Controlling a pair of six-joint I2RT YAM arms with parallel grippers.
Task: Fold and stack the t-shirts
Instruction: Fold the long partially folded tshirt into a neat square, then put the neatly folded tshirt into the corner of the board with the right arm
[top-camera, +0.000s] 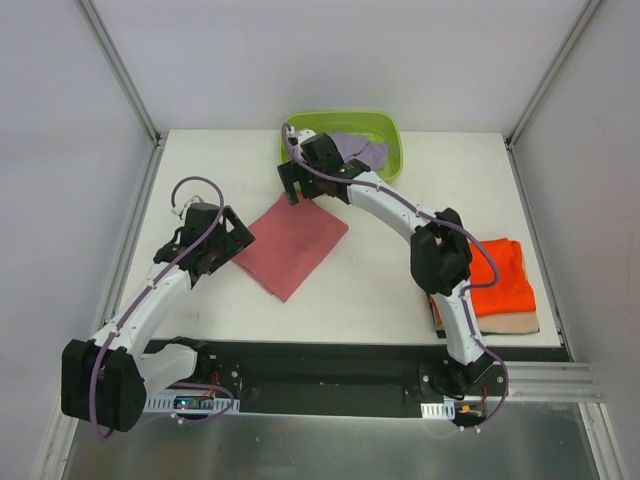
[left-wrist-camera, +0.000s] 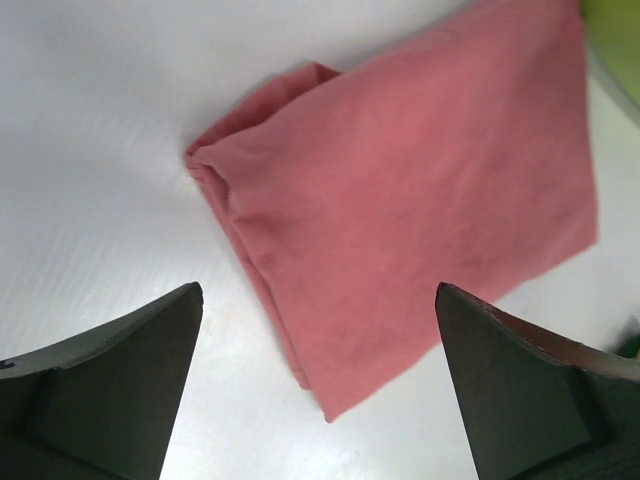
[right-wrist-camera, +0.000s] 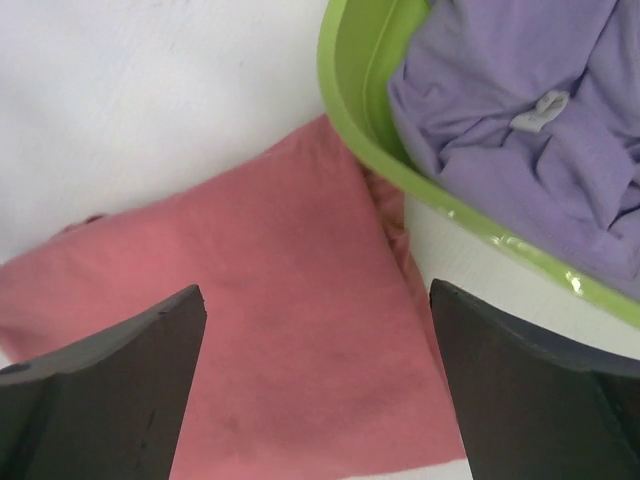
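Observation:
The salmon-red t-shirt (top-camera: 292, 243) lies folded flat in the middle of the table. It also shows in the left wrist view (left-wrist-camera: 420, 190) and the right wrist view (right-wrist-camera: 250, 320). My left gripper (top-camera: 238, 240) is open and empty at its left corner (left-wrist-camera: 318, 300). My right gripper (top-camera: 291, 185) is open and empty above its far corner (right-wrist-camera: 315, 300). A lavender t-shirt (top-camera: 358, 150) lies crumpled in the lime-green tub (top-camera: 385, 125). The orange t-shirt (top-camera: 505, 278) lies folded on the tan t-shirt (top-camera: 515, 324) at the right.
The tub's rim (right-wrist-camera: 350, 110) is close beside my right gripper. The folded stack is near the table's right edge. Metal frame posts (top-camera: 120, 70) stand at the back corners.

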